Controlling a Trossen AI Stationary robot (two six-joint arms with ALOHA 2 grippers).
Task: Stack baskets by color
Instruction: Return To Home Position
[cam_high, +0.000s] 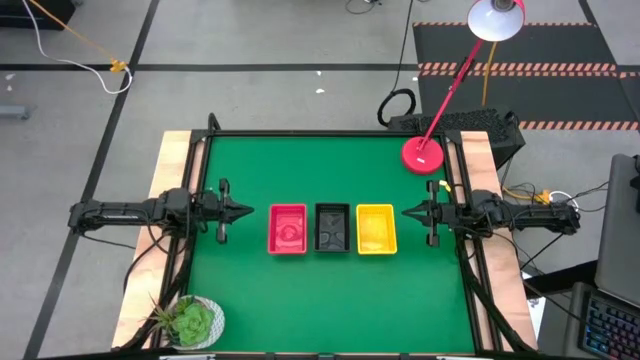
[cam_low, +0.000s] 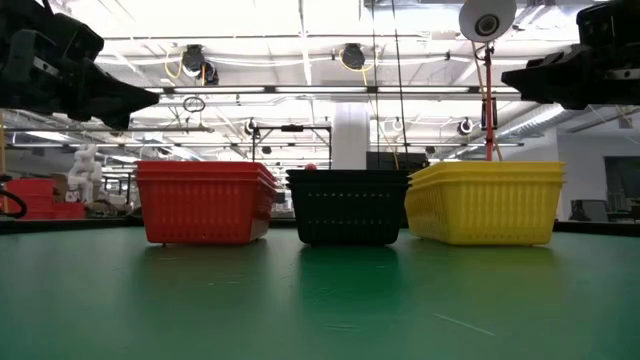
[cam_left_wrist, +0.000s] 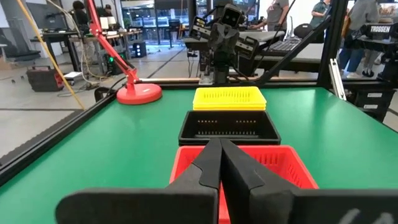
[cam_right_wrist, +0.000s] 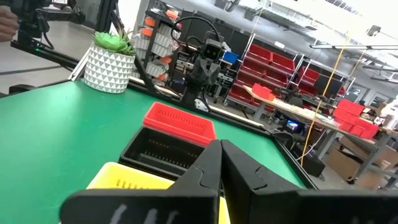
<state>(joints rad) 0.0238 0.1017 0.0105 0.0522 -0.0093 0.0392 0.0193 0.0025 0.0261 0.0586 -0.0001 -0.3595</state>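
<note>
Three stacks of baskets stand in a row on the green table, bottoms on the mat: a red stack (cam_high: 287, 229) at the left, a black stack (cam_high: 332, 227) in the middle, a yellow stack (cam_high: 376, 229) at the right. In the low view the red (cam_low: 205, 202), black (cam_low: 348, 206) and yellow (cam_low: 487, 203) stacks show side by side. My left gripper (cam_high: 248, 211) hovers shut at the table's left edge, pointing level at the row. My right gripper (cam_high: 405, 212) hovers shut at the right edge, facing it. Both are clear of the baskets.
A red lamp's round base (cam_high: 424, 154) stands at the far right of the table, its arm leaning up and away. A potted plant in a white pot (cam_high: 190, 322) sits at the near left corner. Green mat lies free in front of and behind the row.
</note>
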